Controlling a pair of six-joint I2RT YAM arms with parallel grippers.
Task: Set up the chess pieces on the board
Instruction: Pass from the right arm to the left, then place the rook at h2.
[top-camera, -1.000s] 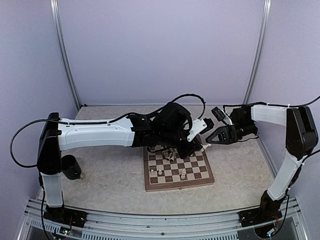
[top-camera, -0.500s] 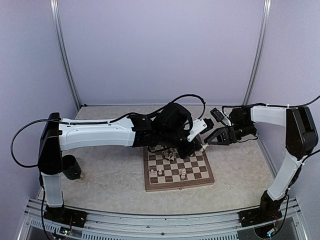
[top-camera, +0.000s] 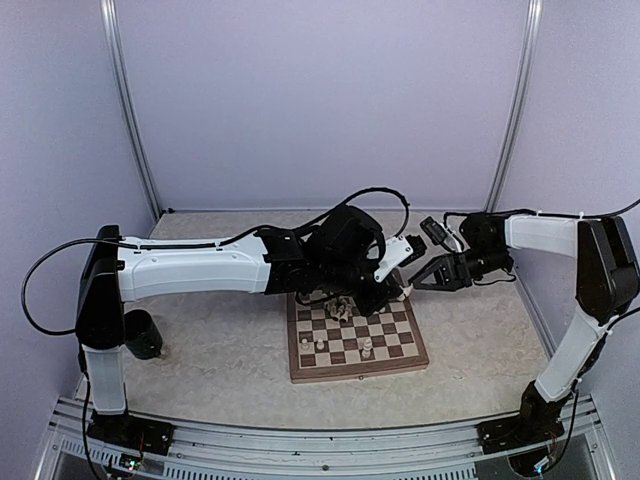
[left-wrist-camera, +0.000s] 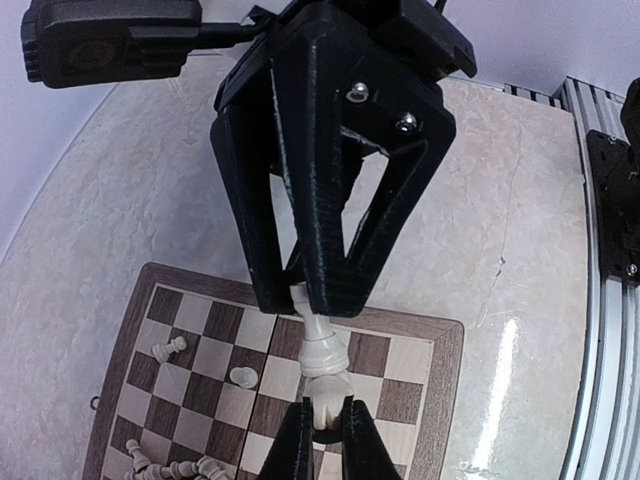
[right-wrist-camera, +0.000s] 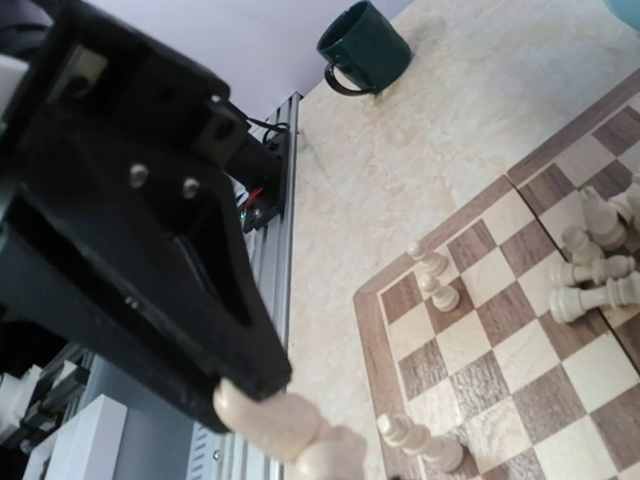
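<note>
Right hand (left-wrist-camera: 308, 296) nearer left hand (left-wrist-camera: 325, 412); one chess piece (left-wrist-camera: 322, 355) between.

White-and-black left arm (top-camera: 190, 272) overhangs the checkered wooden board (top-camera: 350, 374). Marbled beige surface (top-camera: 220, 350) lower left is open, barring a green mug (top-camera: 143, 335).

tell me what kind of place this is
Most likely a robot lab test booth: plain lilac walls framed by metal posts, two robot arms bolted to an aluminium rail at the edge of a table, with a chessboard on it.
</note>
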